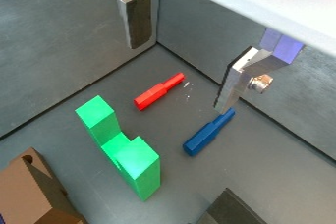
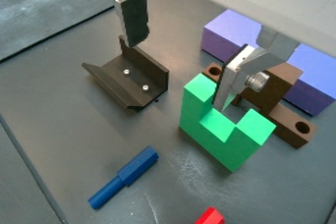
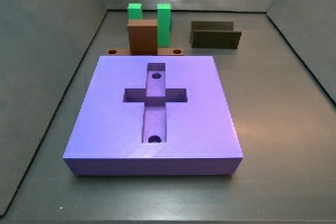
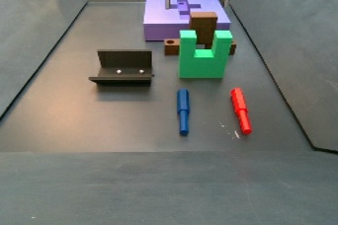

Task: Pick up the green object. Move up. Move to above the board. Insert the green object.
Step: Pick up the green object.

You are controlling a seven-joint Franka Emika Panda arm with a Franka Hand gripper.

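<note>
hovering above the floor, the gripper (image 2: 184,43) had its jaws spread wide and empty; the green object (image 2: 223,127) stood beside the board (image 4: 185,14).

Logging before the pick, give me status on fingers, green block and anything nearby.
Gripper above floor, fingers open, empty. Green block upright on floor, not held, near brown block beside the board. Fixture close by.

end effector (image 2: 188,49) | raised above floor | fingers (image 2: 132,14) spread | empty
</note>
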